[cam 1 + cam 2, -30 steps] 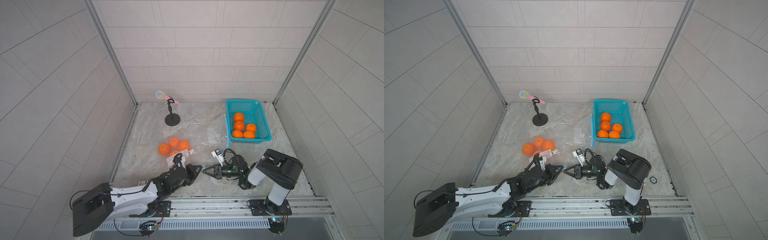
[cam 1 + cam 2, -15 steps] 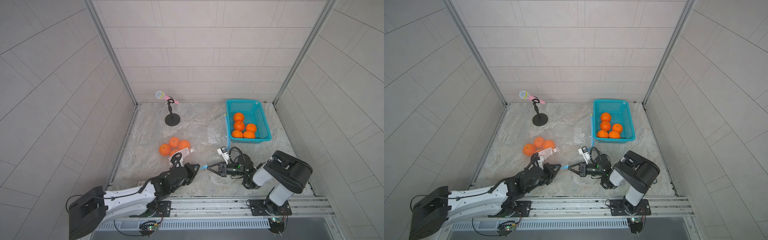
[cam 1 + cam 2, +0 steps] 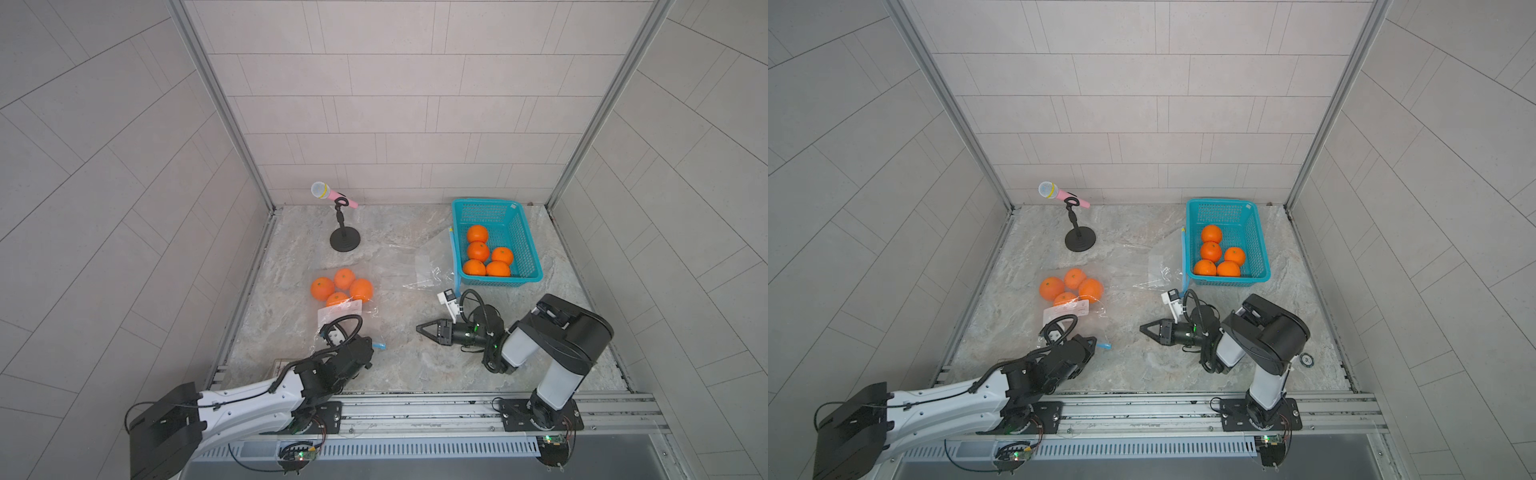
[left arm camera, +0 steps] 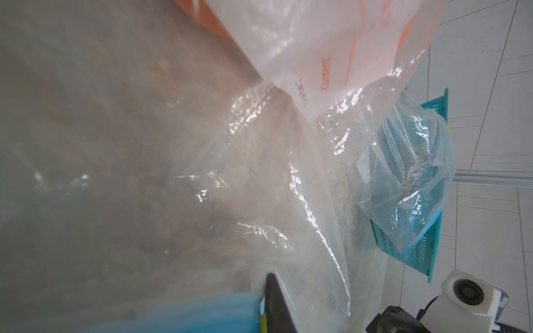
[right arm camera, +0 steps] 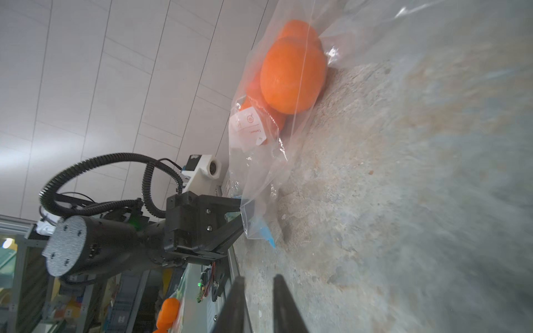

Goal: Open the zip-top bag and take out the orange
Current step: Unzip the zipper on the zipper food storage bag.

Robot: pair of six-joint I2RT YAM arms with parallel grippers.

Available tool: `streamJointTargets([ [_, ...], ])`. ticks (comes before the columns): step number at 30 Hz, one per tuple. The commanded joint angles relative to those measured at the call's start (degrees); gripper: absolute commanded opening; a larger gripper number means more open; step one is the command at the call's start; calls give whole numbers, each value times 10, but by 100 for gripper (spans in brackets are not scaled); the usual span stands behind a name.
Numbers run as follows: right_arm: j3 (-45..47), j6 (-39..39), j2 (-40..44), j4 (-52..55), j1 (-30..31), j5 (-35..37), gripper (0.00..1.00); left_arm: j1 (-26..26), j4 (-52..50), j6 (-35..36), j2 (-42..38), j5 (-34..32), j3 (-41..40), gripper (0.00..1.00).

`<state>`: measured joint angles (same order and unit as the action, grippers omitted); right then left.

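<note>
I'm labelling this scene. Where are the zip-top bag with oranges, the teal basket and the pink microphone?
zip-top bag (image 3: pixel 338 311): in a top view, on its white label.
teal basket (image 3: pixel 484 201): in a top view, on its far rim.
pink microphone (image 3: pixel 319 190): in a top view, on its round head.

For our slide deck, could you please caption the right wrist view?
The left hand pinches the zip-top bag of oranges by its blue zip edge; the right hand is empty, slightly open.

Clear zip-top bag (image 3: pixel 340 311), labelled, four oranges (image 3: pixel 360 289) bunched at its far end
</note>
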<state>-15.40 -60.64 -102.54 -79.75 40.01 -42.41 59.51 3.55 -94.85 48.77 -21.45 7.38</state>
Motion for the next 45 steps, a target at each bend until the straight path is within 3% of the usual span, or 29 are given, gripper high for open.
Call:
streamJointTargets([
  [1, -27, 2, -37, -12, 47, 19, 53, -2, 42, 20, 8, 12, 11, 5],
  [8, -70, 7, -61, -12, 80, 29, 66, 1, 63, 45, -30, 52, 14, 0],
  [14, -127, -8, -124, -12, 97, 18, 63, 2, 89, 48, -39, 66, 12, 0],
  [19, -121, -5, -111, -12, 98, 33, 61, 2, 82, 53, -39, 61, 14, 0],
  [22, -132, -12, -110, -12, 105, 29, 52, 4, 98, 51, -18, 76, 17, 0],
  [25, -149, -18, -130, -12, 101, 10, 34, 4, 118, 53, -6, 85, 15, 0],
  [27, -149, -14, -128, -11, 99, 12, 28, 4, 118, 55, -8, 89, 15, 0],
  [30, -151, -16, -119, -11, 95, 0, 1, 4, 110, 53, -19, 91, 11, 0],
  [34, -127, -10, -88, -11, 89, 1, 0, 4, 72, 45, -39, 75, 0, 0],
  [39, -86, -2, -51, -10, 70, 5, 0, 4, 38, 18, -123, 26, -34, 1],
  [45, -55, 1, -28, -11, 54, -7, 0, 3, -103, 34, -202, -7, 4, 5],
])
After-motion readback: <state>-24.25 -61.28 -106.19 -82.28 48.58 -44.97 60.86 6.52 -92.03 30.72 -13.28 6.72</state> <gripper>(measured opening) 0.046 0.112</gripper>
